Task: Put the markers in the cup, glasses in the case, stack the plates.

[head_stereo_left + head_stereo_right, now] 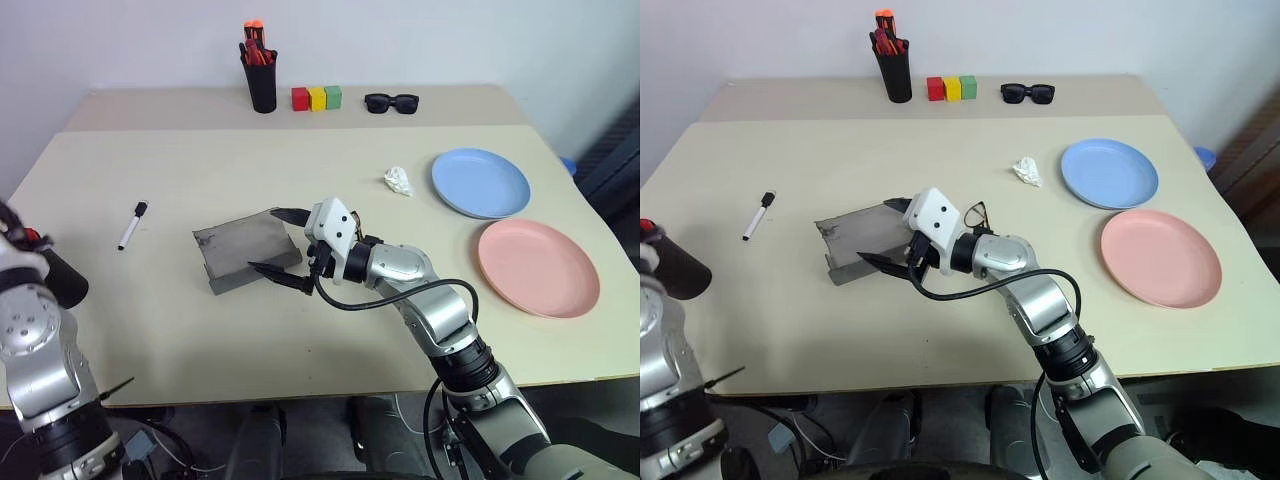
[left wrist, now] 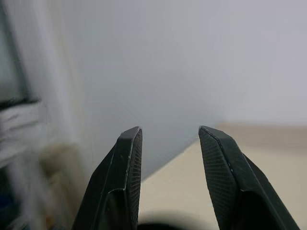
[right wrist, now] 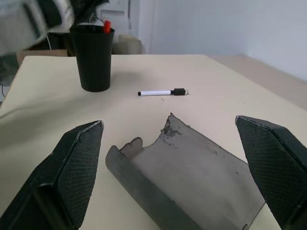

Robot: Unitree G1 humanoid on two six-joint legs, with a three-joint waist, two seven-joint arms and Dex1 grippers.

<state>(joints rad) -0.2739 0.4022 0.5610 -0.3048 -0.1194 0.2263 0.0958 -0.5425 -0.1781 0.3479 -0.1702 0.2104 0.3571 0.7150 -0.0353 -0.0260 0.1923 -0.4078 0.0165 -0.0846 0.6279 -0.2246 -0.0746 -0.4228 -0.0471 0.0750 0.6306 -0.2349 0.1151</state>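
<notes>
Case [image 1: 245, 249] open on table [image 1: 200, 340], our right gripper [image 1: 287, 247] spread wide either side of it, nothing held, left gripper [image 2: 168, 139] fingers apart, empty — red marker [image 3: 107, 26] in cup [image 3: 92, 57], white marker [image 1: 133, 225] loose.

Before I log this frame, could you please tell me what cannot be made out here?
- The glasses: mostly hidden behind the right gripper in the eye views.
- The cup: cut off by the left edge in the eye views; its contents, bar a red tip, are hidden by its wall.
- Inside of the case: not fully visible.
</notes>
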